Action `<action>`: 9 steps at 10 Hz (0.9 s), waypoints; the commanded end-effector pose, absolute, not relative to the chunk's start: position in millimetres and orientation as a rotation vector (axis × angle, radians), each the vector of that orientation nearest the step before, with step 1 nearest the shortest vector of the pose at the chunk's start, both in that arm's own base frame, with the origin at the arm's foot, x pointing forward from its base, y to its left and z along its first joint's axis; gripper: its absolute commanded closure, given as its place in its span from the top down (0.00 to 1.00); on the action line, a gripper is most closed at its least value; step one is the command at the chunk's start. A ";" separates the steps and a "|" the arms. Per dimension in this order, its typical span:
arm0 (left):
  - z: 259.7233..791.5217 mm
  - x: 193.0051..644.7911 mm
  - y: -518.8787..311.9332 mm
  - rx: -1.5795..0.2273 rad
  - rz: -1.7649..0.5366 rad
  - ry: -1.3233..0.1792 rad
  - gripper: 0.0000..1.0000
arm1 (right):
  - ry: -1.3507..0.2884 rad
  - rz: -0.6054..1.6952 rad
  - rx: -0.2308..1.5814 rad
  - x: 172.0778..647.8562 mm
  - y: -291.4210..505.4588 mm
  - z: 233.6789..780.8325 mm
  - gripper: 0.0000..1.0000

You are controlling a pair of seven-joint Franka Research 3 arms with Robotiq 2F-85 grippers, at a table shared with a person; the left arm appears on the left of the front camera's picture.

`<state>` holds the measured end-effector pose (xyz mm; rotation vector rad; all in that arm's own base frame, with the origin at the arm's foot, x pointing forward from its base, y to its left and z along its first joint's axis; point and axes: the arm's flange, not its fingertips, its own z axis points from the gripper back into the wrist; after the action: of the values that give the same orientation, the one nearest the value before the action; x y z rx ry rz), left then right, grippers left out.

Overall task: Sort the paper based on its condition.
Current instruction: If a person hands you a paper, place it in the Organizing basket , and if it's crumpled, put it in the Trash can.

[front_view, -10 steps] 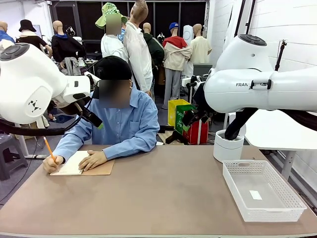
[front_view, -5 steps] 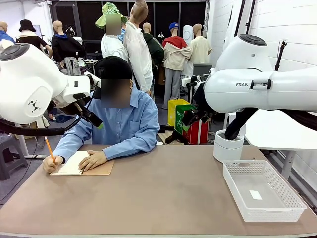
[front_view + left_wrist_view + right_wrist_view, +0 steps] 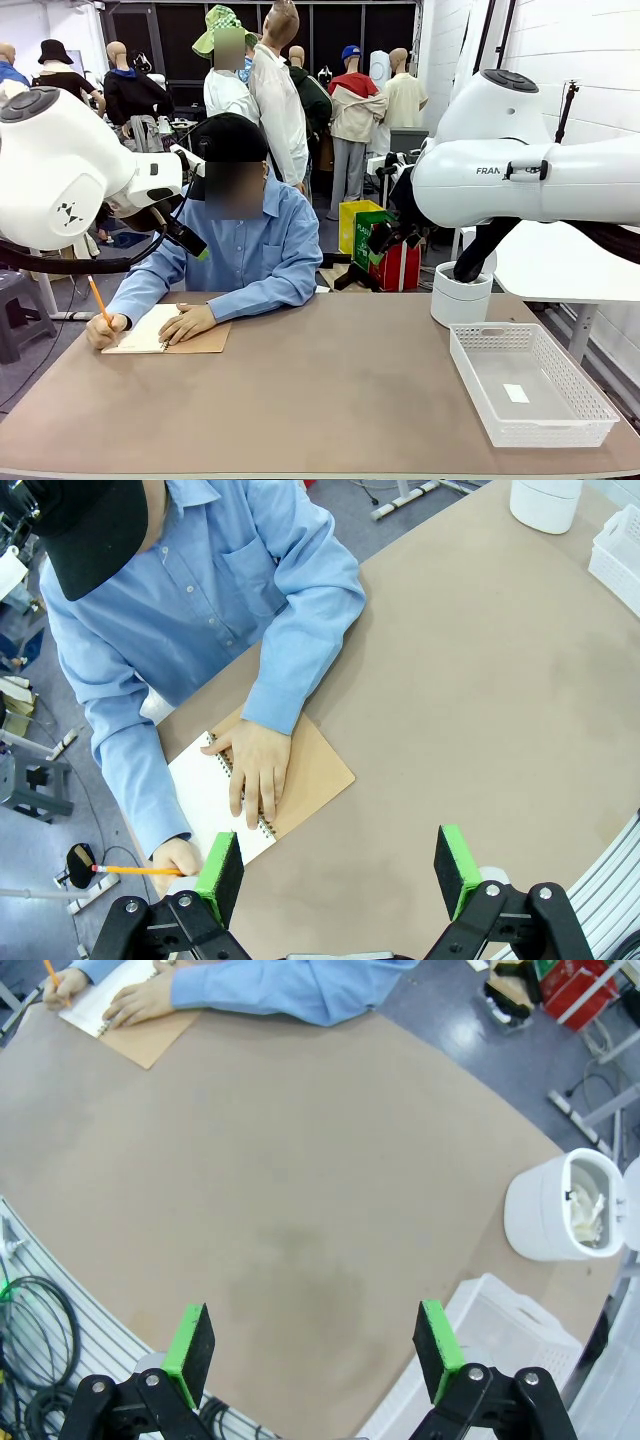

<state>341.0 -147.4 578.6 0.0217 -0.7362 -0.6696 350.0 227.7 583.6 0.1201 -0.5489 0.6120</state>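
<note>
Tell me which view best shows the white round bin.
The right wrist view: it looks down into the white round plastic bin, revealing crumpled white paper inside. The front view gives its side wall, not the inside. The left wrist view has it cut off at the picture's edge.

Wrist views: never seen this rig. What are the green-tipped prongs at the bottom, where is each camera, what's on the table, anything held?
Those prongs are each arm's two-finger gripper, filmed from that wrist: left gripper, right gripper, both open and empty. The front view looks across the table from the robot's side. A person at the far side writes with a pencil in a spiral notebook. On the robot's right sit a white mesh basket and a white bin holding what looks like crumpled paper.
</note>
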 end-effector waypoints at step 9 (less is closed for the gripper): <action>578.3 340.8 -147.2 0.024 -0.673 -0.737 1.00 | -0.548 0.612 0.119 349.6 227.7 583.0 1.00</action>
<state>341.0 -147.4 578.6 0.0217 -0.7362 -0.6696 350.0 227.7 583.6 0.1201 -0.5489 0.6120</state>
